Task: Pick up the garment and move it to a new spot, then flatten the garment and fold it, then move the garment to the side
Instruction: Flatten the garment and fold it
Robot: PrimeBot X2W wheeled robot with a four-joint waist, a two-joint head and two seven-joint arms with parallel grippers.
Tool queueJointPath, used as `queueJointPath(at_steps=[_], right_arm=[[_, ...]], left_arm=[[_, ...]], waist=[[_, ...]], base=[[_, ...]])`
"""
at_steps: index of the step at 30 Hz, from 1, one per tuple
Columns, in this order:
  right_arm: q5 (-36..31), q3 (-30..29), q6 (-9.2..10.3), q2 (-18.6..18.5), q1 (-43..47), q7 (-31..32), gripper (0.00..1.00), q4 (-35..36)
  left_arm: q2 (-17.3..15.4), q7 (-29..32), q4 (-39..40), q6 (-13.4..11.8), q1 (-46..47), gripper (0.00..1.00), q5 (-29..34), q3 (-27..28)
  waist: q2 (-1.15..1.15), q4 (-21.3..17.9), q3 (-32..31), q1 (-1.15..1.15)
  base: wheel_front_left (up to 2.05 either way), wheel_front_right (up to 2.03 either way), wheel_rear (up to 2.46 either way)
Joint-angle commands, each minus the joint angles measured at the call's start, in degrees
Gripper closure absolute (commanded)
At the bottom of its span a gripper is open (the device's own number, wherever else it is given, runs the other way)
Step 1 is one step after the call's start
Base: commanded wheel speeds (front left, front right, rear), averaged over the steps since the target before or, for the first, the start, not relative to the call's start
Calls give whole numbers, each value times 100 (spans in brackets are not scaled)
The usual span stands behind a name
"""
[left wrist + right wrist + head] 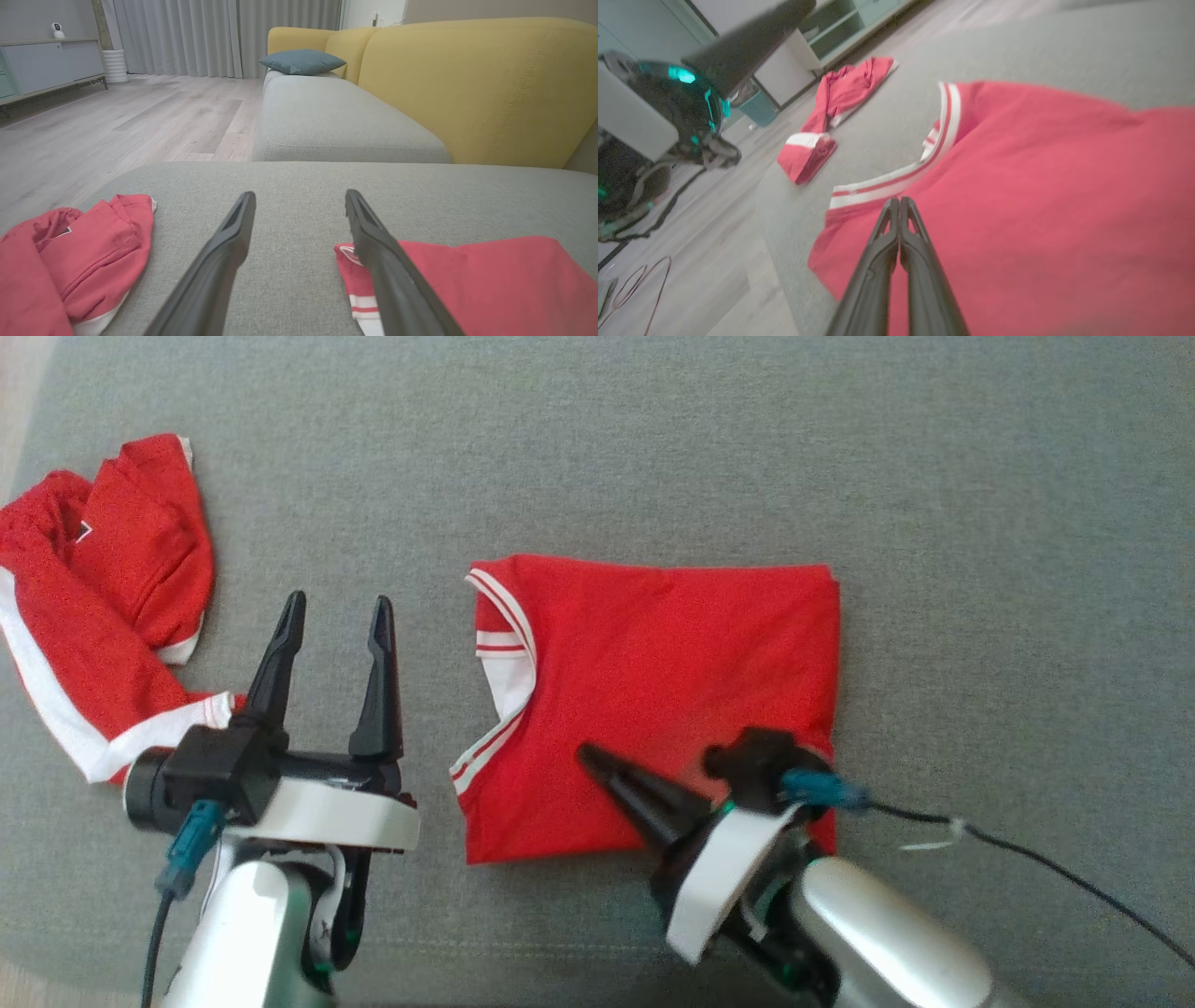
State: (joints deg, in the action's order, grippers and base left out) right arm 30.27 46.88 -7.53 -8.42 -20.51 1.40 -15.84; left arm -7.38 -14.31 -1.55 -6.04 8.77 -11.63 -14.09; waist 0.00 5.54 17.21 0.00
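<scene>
**Folded shirt lying mid-frame, right gripper closed over it**

The red shirt (653, 700) is lying folded into a neat rectangle in the centre of the head view, flat on the grey cushion (840, 457). Its white-striped collar is facing the left of the frame.

The right gripper (583, 753) is coming in from the lower right and sitting over the lower part of the shirt. In the right wrist view its fingers (882, 242) are pressing tight against each other, tips pointing toward the collar trim. No cloth is showing between them. Can't tell if the tips are touching the fabric.

The left gripper (339, 600) is hovering at lower left, just beside the collar edge, fingers spread wide and holding nothing. In the left wrist view the gap between its fingers is showing bare cushion, and the right-hand finger (373, 252) is overlapping the shirt's collar corner.

A crumpled red garment (103, 597) with white trim is lying at the upper left, well apart from the shirt.

A black cable (1027, 859) is trailing off the right wrist toward the lower right. A yellow sofa back (467, 84) and a blue pillow (301, 61) are sitting beyond the cushion.
</scene>
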Motion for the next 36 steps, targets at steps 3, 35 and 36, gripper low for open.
queueJointPath(at_steps=[3, 35, 36], right_arm=[[-88, -561, 4, 2, 12, -486, 94, 411], [-1983, -4828, 4, 433, 2864, 125, 0, 2800], [-1986, -4836, 4, 441, 2912, 146, 0, 2825]], left_arm=[[-96, -69, 188, 0, 81, 0, 96, 253], [-383, 157, 449, -175, -1156, 0, 176, 246], [-384, 167, 448, -181, -1187, 0, 173, 237]], waist=[[0, -77, -99, 0], [0, -379, -1503, 0], [0, -380, -1537, 0]], base=[[0, 0, 0], [0, 0, 0], [0, 0, 0]])
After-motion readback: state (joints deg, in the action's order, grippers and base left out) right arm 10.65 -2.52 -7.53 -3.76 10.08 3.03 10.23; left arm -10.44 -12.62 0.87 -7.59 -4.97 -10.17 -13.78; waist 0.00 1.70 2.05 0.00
